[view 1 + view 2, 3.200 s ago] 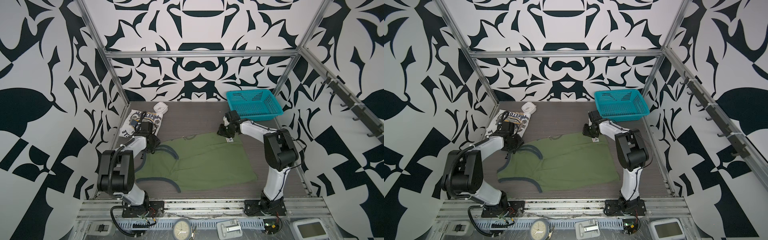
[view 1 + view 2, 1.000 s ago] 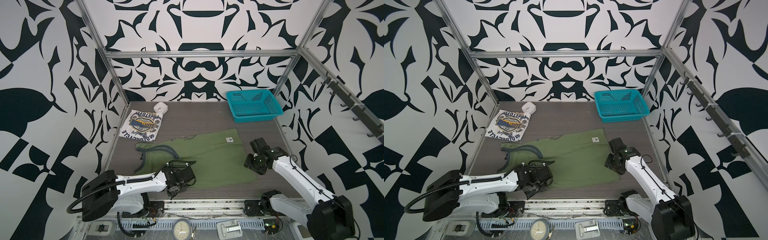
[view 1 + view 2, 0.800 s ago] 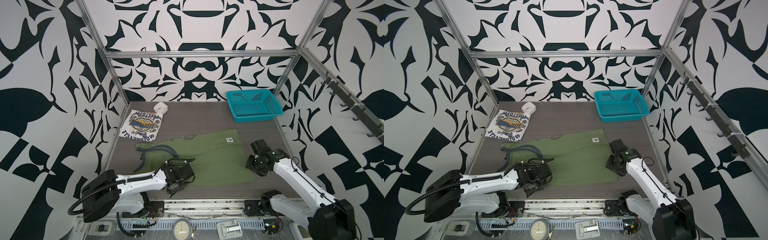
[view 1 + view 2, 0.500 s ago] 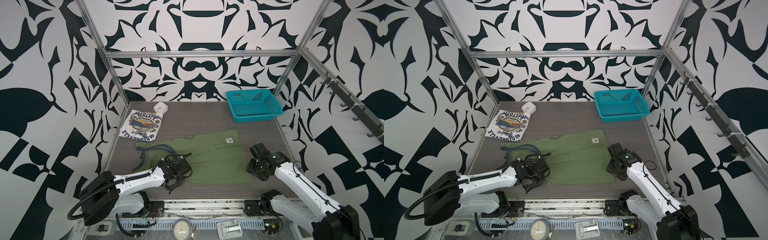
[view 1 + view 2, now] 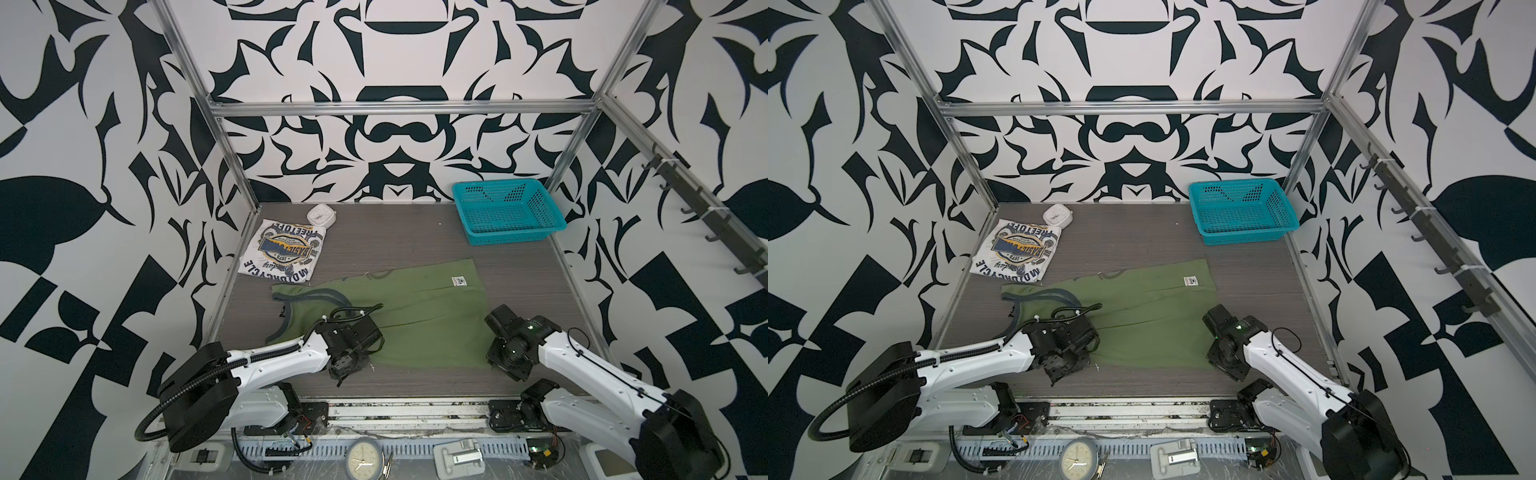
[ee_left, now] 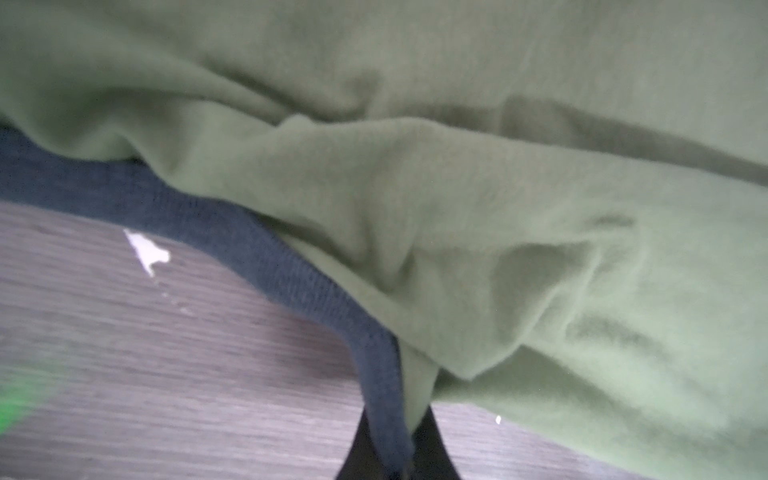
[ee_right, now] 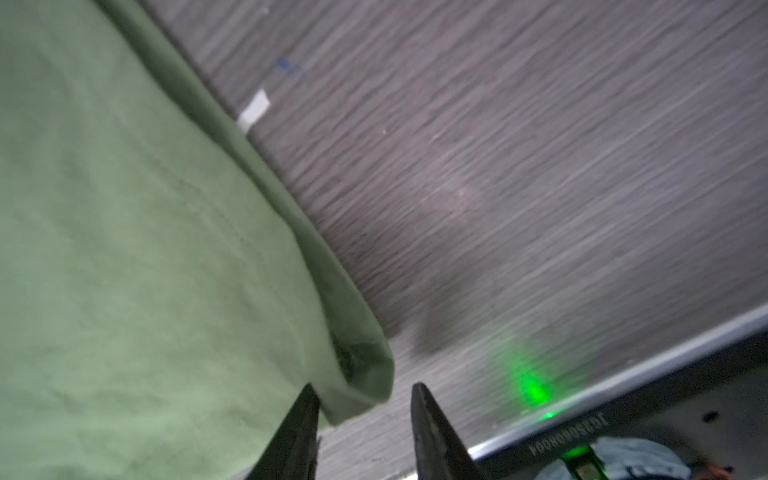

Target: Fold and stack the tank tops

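Green tank top lies long ways across the table, a gripper at each near corner.

In both top views the green tank top (image 5: 415, 316) (image 5: 1142, 307) lies on the table (image 5: 395, 245), its long side going left to right, straps left, hem right. The folded white tank top (image 5: 284, 253) sits far left. In the left wrist view the left gripper (image 6: 395, 453) pinches the green top's dark trim. In the right wrist view the right gripper (image 7: 363, 386) has its fingers apart around the hem corner.

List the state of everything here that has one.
olive tank top: laid out on table, not stacked.
white tank top: folded, print up, far left.
left tool: shut on olive tank top's dark trim.
right tool: open, jaws straddling olive tank top's corner.
basket: upright, empty.
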